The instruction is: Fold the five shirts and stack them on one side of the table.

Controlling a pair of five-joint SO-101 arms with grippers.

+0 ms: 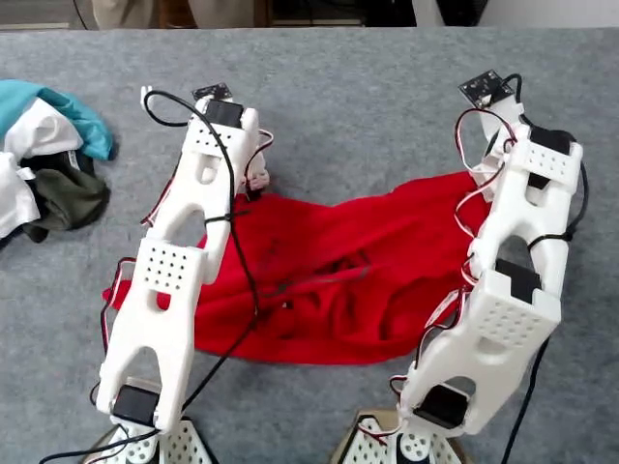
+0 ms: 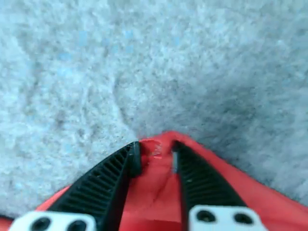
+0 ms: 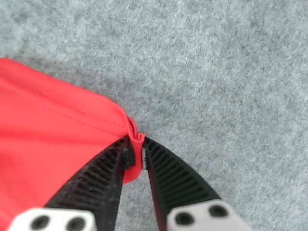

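A red shirt [image 1: 329, 280] lies crumpled across the grey felt table between my two arms. My left gripper [image 2: 155, 155] is partly open at the far left corner of the red shirt [image 2: 154, 192], just above the table. My right gripper [image 3: 137, 151] is shut on the far right corner of the red shirt [image 3: 57, 130]. In the high view the left gripper [image 1: 253, 179] and the right gripper [image 1: 481, 176] are at the cloth's far edge, which sags between them. A heap of other shirts [image 1: 44, 159], teal, white and dark green, lies at the left edge.
Grey felt table [image 1: 348, 106] stretches bare beyond the shirt toward the far edge. The arm bases [image 1: 290, 440] stand at the near edge with loose black cables over the red cloth.
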